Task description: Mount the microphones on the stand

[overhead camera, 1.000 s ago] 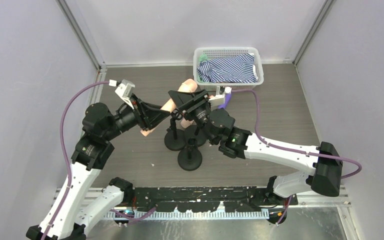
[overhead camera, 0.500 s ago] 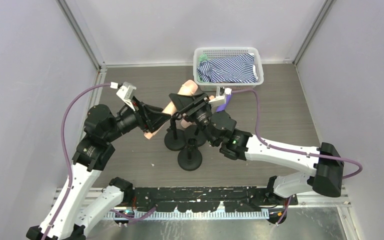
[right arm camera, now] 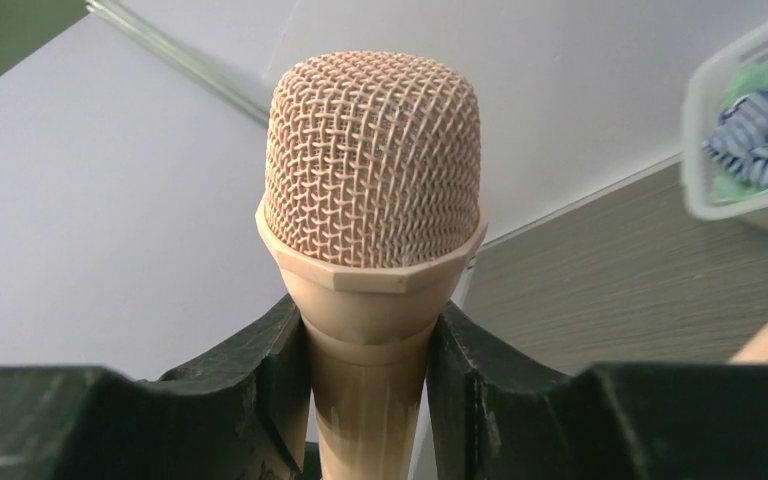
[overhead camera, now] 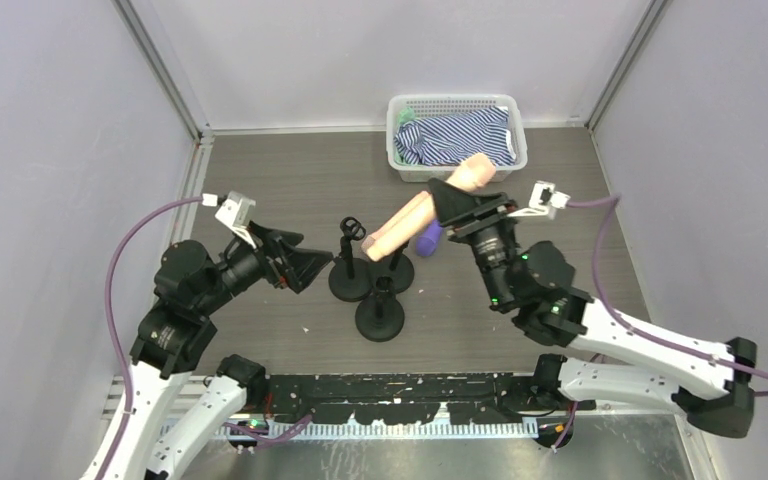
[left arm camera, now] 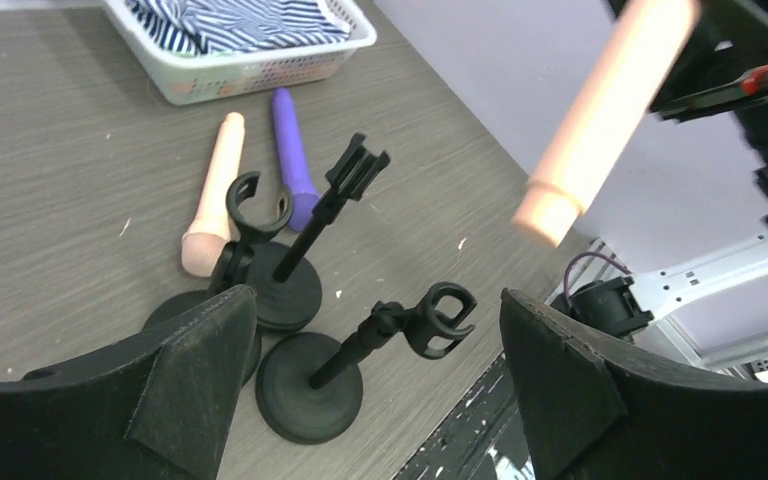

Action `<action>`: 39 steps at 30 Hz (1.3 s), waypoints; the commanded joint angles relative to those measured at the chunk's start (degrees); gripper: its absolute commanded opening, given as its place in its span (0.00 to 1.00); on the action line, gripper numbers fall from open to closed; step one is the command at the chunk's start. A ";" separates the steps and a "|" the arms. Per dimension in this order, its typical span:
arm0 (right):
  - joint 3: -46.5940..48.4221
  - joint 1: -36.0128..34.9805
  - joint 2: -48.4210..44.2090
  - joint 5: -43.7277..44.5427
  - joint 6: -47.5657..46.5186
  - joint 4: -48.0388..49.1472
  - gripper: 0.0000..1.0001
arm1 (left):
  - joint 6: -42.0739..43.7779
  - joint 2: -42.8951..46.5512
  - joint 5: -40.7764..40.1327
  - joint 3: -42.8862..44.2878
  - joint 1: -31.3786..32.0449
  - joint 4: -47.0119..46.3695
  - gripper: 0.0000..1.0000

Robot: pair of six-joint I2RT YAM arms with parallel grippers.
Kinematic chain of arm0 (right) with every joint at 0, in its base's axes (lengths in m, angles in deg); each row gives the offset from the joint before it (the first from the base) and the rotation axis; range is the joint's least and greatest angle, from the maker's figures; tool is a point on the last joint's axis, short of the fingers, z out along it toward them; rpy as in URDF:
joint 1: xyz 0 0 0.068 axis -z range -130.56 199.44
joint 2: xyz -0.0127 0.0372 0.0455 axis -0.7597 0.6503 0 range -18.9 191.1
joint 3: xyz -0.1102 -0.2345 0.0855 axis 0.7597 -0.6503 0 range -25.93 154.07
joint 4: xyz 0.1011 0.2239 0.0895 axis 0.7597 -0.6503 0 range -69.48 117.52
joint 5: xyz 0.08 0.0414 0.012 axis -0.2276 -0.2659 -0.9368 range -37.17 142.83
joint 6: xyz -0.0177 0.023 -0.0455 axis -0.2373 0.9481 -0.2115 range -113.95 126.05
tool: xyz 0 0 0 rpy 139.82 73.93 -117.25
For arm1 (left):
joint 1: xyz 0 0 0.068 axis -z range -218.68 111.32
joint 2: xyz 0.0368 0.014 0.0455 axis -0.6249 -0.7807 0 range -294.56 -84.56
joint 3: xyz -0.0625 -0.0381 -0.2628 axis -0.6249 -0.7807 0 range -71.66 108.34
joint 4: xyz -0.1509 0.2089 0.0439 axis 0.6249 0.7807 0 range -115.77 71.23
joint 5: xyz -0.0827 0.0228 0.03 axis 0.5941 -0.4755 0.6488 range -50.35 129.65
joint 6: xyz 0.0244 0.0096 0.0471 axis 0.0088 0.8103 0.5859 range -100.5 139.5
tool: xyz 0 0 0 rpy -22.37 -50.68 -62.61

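My right gripper [overhead camera: 457, 203] is shut on a peach-pink microphone [overhead camera: 410, 222] just below its mesh head [right arm camera: 372, 165], holding it in the air, slanted over the stands, head toward the basket. Its handle end [left arm camera: 600, 110] hangs at the upper right of the left wrist view. My left gripper [overhead camera: 305, 268] is open and holds nothing, left of the stands. Three black stands [overhead camera: 380, 310] with clip tops [left arm camera: 440, 318] cluster mid-table. A second peach-pink microphone [left arm camera: 215, 190] and a purple one [left arm camera: 293, 158] lie on the table behind the stands.
A white basket [overhead camera: 515, 135] with striped cloth sits at the back, right of centre. Grey walls close in on both sides. The black rail of the arm bases [overhead camera: 400, 405] runs along the near edge.
My left gripper opened, let go of the peach-pink microphone and drew back a little toward the near edge. The right gripper swung right and toward the basket with the microphone in it.
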 commanded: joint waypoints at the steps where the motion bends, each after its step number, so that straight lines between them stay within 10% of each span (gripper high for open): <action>1: -1.51 0.06 -7.79 7.07 -11.87 -7.85 0.01 | -0.41 1.36 -2.85 -2.44 -0.07 3.20 0.93; 26: -8.54 0.06 -27.04 10.86 -18.42 -30.34 0.01 | -7.96 19.76 -4.84 -25.82 -0.07 -7.04 0.91; 39: -10.21 0.01 -28.70 11.45 -17.15 -31.95 0.01 | -4.46 14.04 -11.98 -28.73 3.90 -12.32 0.79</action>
